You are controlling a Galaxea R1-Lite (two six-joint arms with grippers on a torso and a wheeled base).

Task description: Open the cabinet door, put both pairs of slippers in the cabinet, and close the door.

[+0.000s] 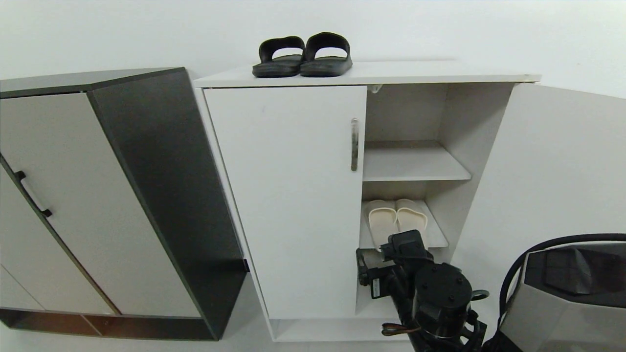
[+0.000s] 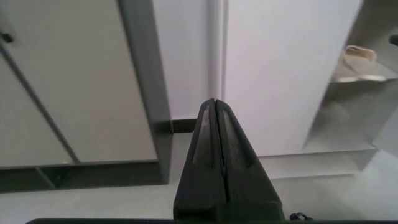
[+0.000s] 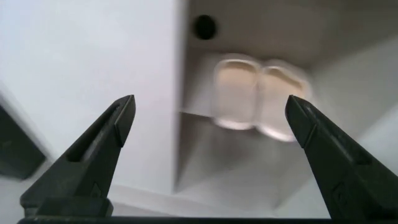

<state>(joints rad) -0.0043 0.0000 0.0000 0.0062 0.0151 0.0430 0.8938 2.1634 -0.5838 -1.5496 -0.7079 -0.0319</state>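
Slippers, cream pair (image 1: 397, 220): lying on the lower shelf (image 1: 437, 239) of the white cabinet (image 1: 283, 195), in its open right half; the two lie side by side and touching; long axis runs front to back, toes apparently toward the back wall, heels toward the opening. Slippers, black pair (image 1: 303, 56): standing on the cabinet top, side by side, same front-to-back axis, heels seemingly toward the robot. Right door (image 1: 552, 166) stands swung wide; left door (image 1: 288, 195) is closed.

Right gripper (image 3: 210, 102): jaws wide apart, holding nothing, positioned just in front of the cream pair at shelf height. Left gripper (image 2: 215, 106): fingers pressed together, empty, low down facing the gap between the white cabinet and the dark cabinet (image 1: 146, 171) beside it.

Step in hand, by judgement: first pair is stowed; second pair not yet picked up. Next move calls for clearing the shelf opening, rising to the cabinet top, and closing across both black straps; the upper shelf (image 1: 415, 164) offers room; close the right door last.
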